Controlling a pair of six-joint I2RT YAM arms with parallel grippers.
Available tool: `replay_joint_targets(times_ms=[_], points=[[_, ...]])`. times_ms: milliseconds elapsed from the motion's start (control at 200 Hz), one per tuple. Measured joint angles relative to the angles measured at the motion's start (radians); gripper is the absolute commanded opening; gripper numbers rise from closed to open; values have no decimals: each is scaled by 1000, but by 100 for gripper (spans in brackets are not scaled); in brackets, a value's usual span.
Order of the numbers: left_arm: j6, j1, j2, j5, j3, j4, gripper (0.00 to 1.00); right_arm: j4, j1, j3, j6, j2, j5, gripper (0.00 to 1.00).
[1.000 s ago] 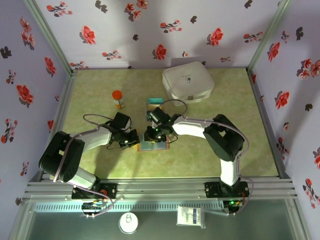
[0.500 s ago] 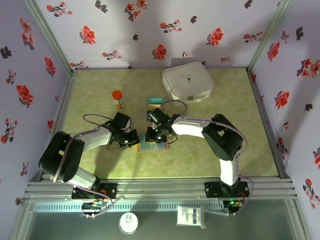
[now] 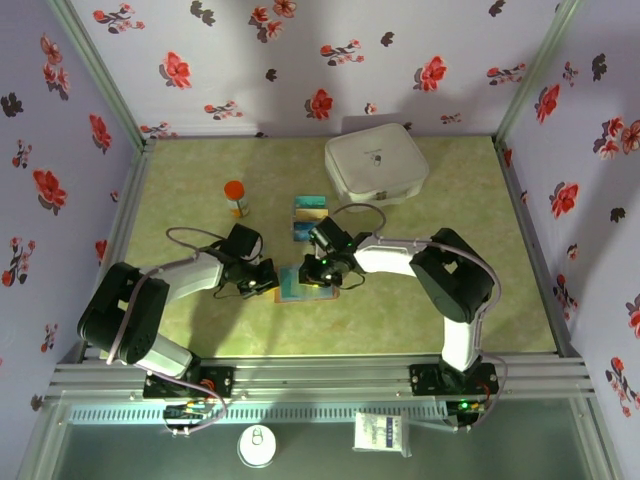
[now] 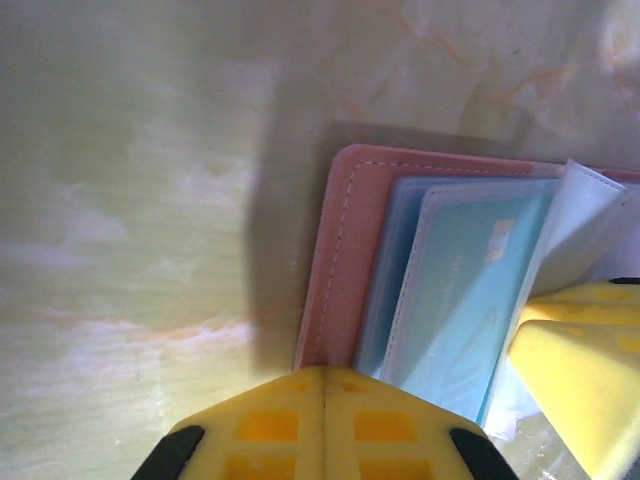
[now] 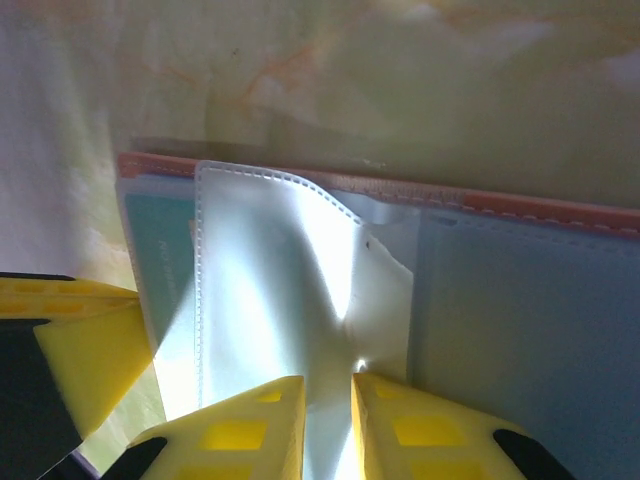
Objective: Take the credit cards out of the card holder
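- The left pincer (image 3: 268, 281), seen from the top external camera, lies low at the left edge of the open card holder (image 3: 296, 290), and the right pincer (image 3: 320, 272) is over its right half.
- Two credit cards (image 3: 310, 204) lie out on the worktop (image 3: 200, 330) just beyond the holder, one behind the other. Farther back are a white case (image 3: 377, 165) and an orange bottle (image 3: 236, 198).
- Left wrist: the left pincer (image 4: 322, 385) is clenched, with nothing between its fingers, and its tip is at the tan edge of the card holder (image 4: 325, 270). A teal card (image 4: 455, 300) sits in a pocket.
- Right wrist: the right pincer (image 5: 328, 385) is partly open around a clear sleeve (image 5: 270, 270) of the card holder (image 5: 480, 205) — the sleeve runs down between the fingers. The teal card (image 5: 160, 235) shows at the left.
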State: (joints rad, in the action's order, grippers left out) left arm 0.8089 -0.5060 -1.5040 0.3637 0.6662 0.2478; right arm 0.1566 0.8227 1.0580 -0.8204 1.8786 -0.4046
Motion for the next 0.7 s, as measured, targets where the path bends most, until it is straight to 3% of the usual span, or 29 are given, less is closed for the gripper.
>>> replay_joint_targets(times_ms=[390,700], points=[[27,-15,79,-10,63,44,14,-132,-30,-80,-4,-14,-76,20],[46,-71,-24,8,117,6,19,-155,-31,-91,-4,-14,-87,20]])
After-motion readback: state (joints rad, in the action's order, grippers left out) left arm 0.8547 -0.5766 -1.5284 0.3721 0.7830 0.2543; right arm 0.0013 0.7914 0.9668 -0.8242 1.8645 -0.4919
